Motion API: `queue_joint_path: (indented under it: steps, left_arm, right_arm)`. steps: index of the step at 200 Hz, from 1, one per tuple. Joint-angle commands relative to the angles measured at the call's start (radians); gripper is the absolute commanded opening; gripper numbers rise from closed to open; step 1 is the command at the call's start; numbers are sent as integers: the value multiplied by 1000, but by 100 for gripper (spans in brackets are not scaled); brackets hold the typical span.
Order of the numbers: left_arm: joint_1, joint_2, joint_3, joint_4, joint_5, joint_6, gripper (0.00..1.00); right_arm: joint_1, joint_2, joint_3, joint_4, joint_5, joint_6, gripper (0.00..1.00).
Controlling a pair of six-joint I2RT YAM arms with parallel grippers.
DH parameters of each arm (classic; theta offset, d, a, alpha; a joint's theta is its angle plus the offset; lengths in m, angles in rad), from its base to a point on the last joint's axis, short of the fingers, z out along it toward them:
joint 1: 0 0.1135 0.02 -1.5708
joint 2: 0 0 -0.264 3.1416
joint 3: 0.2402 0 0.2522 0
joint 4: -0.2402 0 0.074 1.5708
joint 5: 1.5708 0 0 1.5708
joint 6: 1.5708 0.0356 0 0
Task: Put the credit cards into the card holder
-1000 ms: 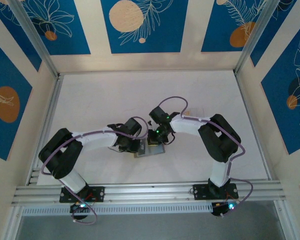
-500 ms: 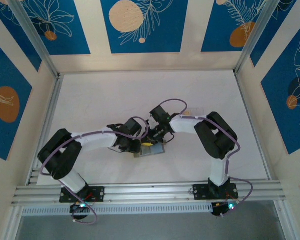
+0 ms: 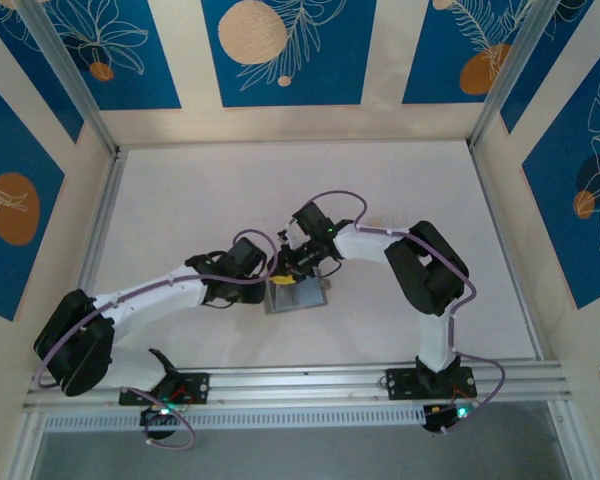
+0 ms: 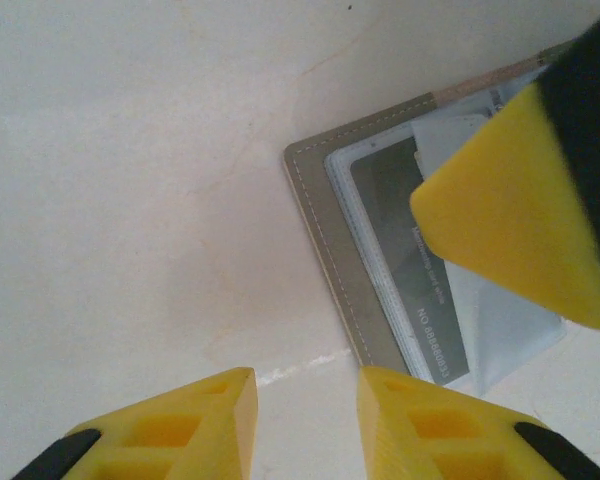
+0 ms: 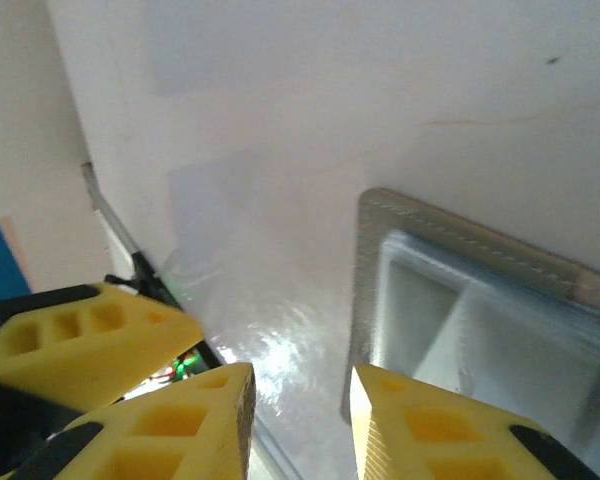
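Left wrist camera: a small, flat, grey stitched card holder [image 4: 322, 250] lies open on the white table [image 4: 130, 200], paler bluish-grey lining up. A dark grey credit card [image 4: 402, 280] with a line of pale print sits flat in its pocket. How many cards it carries in all cannot be told.

Just beside the holder's near corner, the left pincer [image 4: 305, 420] hovers over bare table, its yellow jaws partly apart with nothing between them. The right pincer [image 5: 302, 420], seen from its own wrist, is likewise partly open and empty, poised at the holder's stitched edge. One of its fingers [image 4: 510, 230] hangs over the open lining; whether it touches cannot be told. From above, both arms meet over the holder near the middle of the table.

The card looks thin, stiff, light and slick. It is likely hard to lift off a flat surface and best pinched across a free short edge. The holder appears soft and light enough to slide or fold shut, so pinning one flap near a corner seems wise while a card goes in.
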Motion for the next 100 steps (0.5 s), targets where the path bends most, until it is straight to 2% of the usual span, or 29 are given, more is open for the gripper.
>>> queue_joint_path:
  steps: [1,32,49,74,86,100]
  left_arm:
    - [-4,7,39,-7,20,15,31]
    - [-19,23,116,-31,9,40,30]
    - [-24,55,155,-23,30,62,30]
    - [-24,176,227,2,95,90,26]
    - [-24,231,240,21,106,89,26]
    - [-24,280,239,37,106,92,25]
  right_arm:
    - [-47,-90,-9,-21,-71,0,34]
    - [-135,-229,-19,-185,100,-61,35]
    - [-198,-286,4,-345,312,-104,33]
    - [-302,-292,63,-550,612,-144,27]
    - [-336,-290,76,-592,715,-163,28]
    - [-367,-270,97,-618,775,-176,31]
